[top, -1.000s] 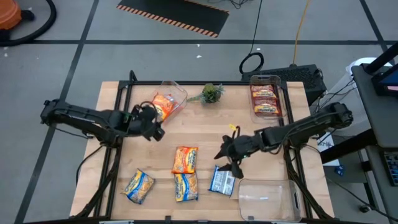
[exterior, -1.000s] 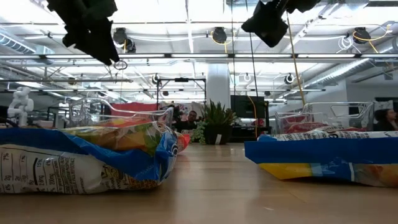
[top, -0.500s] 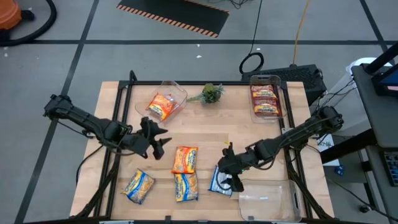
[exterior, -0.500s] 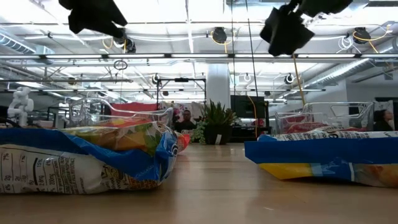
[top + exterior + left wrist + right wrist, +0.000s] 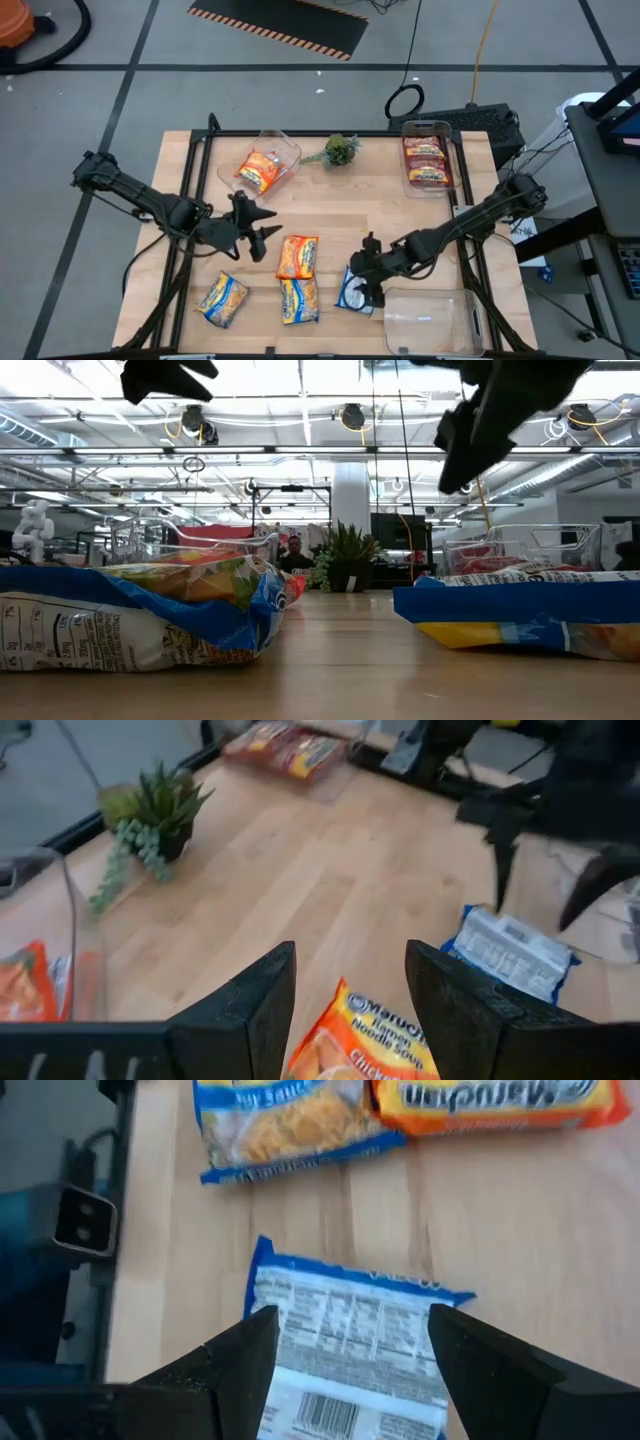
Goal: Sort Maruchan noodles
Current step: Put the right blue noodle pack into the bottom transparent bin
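Surface: light wooden desk (image 5: 400, 215) in a black frame, on a grey floor with dark lines. Low view shows a workshop hall behind, with ceiling lights and pipes.

Packets, loose on the desk:
- orange Maruchan packet (image 5: 297, 257), centre, printed side up;
- yellow-and-blue packet (image 5: 298, 300), just nearer the front edge than the orange one;
- second yellow-and-blue packet (image 5: 223, 298), front left, tilted;
- blue-white packet (image 5: 354, 290), front centre-right, label side with barcode up.

Packets in containers:
- orange packet (image 5: 261, 170) in a clear bin (image 5: 288, 152) at rear left;
- red-brown packets (image 5: 425, 160) stacked in a clear bin (image 5: 441, 128) at rear right.

Also present: empty-looking clear bin (image 5: 470, 322) at front right; small green plant (image 5: 340, 150) at rear centre.

Left gripper (image 5: 262, 235): fingers apart, holding nothing, just left of the loose orange packet.
Right gripper (image 5: 370, 282): fingers apart, directly over the blue-white packet; contact cannot be told.

Hard to make out: number of red-brown packets; low view cuts off the near packets at both edges.
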